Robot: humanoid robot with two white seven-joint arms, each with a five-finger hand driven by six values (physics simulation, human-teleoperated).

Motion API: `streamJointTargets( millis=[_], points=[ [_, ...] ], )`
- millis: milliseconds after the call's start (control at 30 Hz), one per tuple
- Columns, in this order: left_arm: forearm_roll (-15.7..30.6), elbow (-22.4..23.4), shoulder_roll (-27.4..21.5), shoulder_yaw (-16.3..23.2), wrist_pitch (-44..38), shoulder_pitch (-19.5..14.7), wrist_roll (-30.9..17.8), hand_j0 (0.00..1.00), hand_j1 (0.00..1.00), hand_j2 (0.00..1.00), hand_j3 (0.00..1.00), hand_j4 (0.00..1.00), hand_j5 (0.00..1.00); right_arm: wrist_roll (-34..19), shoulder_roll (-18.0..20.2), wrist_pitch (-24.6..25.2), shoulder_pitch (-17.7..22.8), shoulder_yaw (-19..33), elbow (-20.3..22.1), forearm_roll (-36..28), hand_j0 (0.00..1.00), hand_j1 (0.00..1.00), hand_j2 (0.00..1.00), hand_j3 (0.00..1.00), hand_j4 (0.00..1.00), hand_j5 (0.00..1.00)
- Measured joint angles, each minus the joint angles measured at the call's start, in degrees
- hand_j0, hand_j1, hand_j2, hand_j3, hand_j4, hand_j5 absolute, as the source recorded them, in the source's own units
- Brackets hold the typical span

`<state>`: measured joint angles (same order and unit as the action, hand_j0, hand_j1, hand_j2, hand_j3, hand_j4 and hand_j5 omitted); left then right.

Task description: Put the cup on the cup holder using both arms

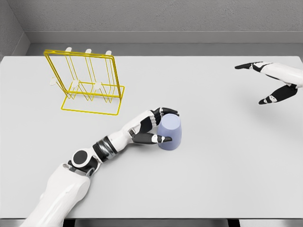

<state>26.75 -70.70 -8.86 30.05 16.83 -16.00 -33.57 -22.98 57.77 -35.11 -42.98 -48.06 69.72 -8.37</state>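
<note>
Right, the left hand [154, 126] is wrapped around the lavender cup [169, 132], fingers curled over its top edge and thumb pressed along the near side. The cup sits near the middle of the pale grey table [213, 179], tilted a little, with its narrower closed end up toward the fingers and its wider end down on the surface. The left arm comes in from the lower left corner, white shell, black joints, wrist bent toward the cup.

Over on the far right, the right hand [270, 82] hangs above the table's edge, fingers spread wide and holding nothing, well apart from the cup.

The cup holder, a yellow wire rack [90, 85], stands upright at the back left of the table, white-tipped pegs poking out from its frame. It is well apart from the cup, and neither hand touches it. Behind the table runs a grey wall.
</note>
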Motion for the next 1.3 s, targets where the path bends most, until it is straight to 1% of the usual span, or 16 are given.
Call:
streamJointTargets(
  millis=[67,200,267,400,433,567,800,867,933,967,1100,1300],
  points=[
    [0.1,-0.1,0.0,0.0,0.0,0.1,0.0,0.59,0.59,0.59,0.59,0.59,0.59,0.0,0.0,0.0,0.1,0.0,0.0,0.0,1.00,1.00,1.00,1.00,1.00,1.00],
    [0.5,-0.4,0.0,-0.1,0.1,0.3,0.0,0.46,0.46,0.46,0.46,0.46,0.46,0.0,0.0,0.0,0.1,0.0,0.0,0.0,1.00,1.00,1.00,1.00,1.00,1.00],
    [0.4,-0.4,0.0,-0.2,0.1,0.3,0.0,0.41,0.41,0.41,0.41,0.41,0.41,0.0,0.0,0.0,0.1,0.0,0.0,0.0,1.00,1.00,1.00,1.00,1.00,1.00],
    [0.3,-0.5,0.0,-0.2,0.0,0.3,0.0,0.39,0.39,0.39,0.39,0.39,0.39,0.0,0.0,0.0,0.1,-0.1,0.1,0.1,1.00,1.00,1.00,1.00,1.00,1.00],
    [0.3,-0.5,0.0,-0.2,0.0,0.3,0.0,0.37,0.37,0.37,0.37,0.37,0.37,0.0,0.0,0.0,0.1,-0.1,0.1,0.1,1.00,1.00,1.00,1.00,1.00,1.00],
    [0.4,-0.6,0.0,-0.3,0.0,0.4,-0.2,0.36,0.36,0.36,0.36,0.36,0.36,-0.1,0.1,0.0,0.0,-0.1,0.1,0.1,1.00,1.00,1.00,1.00,1.00,1.00],
    [0.2,-2.4,-0.4,-0.5,-0.3,1.3,-1.3,0.36,0.36,0.36,0.36,0.36,0.36,-0.1,0.1,0.0,0.0,-0.1,0.9,0.1,1.00,1.00,1.00,1.00,1.00,1.00],
    [0.4,-4.1,-0.6,-0.7,-0.4,1.6,-1.4,0.36,0.36,0.36,0.36,0.36,0.36,-0.1,0.1,0.0,0.0,-0.1,1.0,0.1,1.00,1.00,1.00,1.00,1.00,1.00],
    [0.6,-6.3,-1.1,-1.6,-0.5,2.8,-1.4,0.35,0.35,0.35,0.35,0.35,0.35,-0.1,0.1,0.0,0.0,-0.2,1.2,0.1,1.00,1.00,1.00,1.00,1.00,1.00],
    [0.9,-7.6,-1.6,-2.1,-0.6,2.8,-1.4,0.35,0.35,0.35,0.35,0.35,0.35,-0.1,0.1,0.0,0.0,-0.2,1.3,0.1,1.00,1.00,1.00,1.00,1.00,1.00],
    [3.8,-12.5,-4.6,-3.4,-0.7,4.0,-1.4,0.35,0.35,0.35,0.35,0.35,0.35,-0.1,0.2,0.0,0.0,-0.2,1.5,0.1,1.00,1.00,1.00,1.00,1.00,1.00],
    [9.5,-18.6,-10.9,-4.7,-0.9,4.4,-1.5,0.35,0.35,0.35,0.35,0.35,0.35,-0.1,0.3,0.0,-0.1,-0.2,1.7,0.1,1.00,1.00,1.00,1.00,1.00,1.00]
  ],
)
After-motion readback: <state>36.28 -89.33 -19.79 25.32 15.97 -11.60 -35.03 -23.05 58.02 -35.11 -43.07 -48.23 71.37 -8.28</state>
